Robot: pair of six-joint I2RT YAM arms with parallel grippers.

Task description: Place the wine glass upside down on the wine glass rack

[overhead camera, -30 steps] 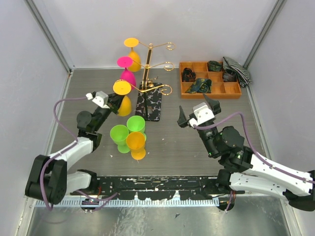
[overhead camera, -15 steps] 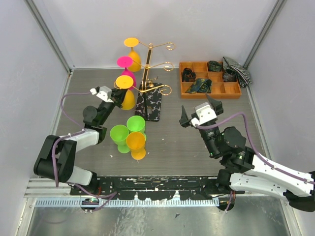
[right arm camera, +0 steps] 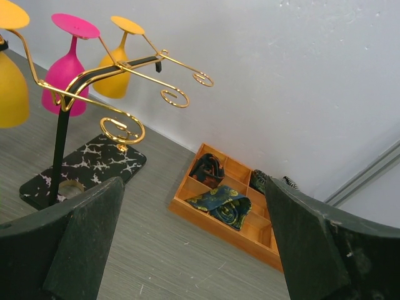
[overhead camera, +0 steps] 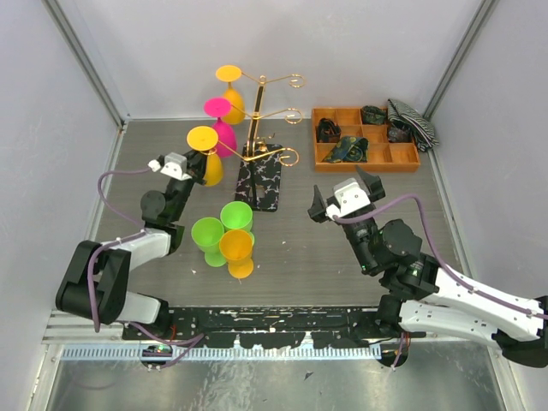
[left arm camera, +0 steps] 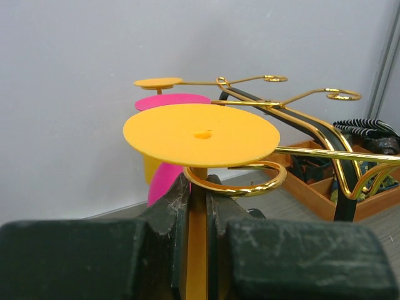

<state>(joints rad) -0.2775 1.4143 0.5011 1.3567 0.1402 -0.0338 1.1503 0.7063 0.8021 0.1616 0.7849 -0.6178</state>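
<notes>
Three glasses sit upside down on the wine glass rack (overhead camera: 253, 141): one pink glass (overhead camera: 223, 133) and two yellow. The nearest yellow wine glass (overhead camera: 208, 163) has its stem in the curl at the rack's 9 o'clock, and the left gripper (left arm camera: 197, 212) is clamped on that stem. The right gripper (overhead camera: 339, 181) gapes empty. Two green glasses (overhead camera: 207, 233) and one orange glass (overhead camera: 235, 246) stand at 6 o'clock.

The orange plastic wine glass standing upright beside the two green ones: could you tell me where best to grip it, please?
Grip the orange plastic wine glass just under its bowl, above the round foot, probably coming in level from the near side. Two green plastic wine glasses crowd its far and left sides; the near side is open.
</notes>
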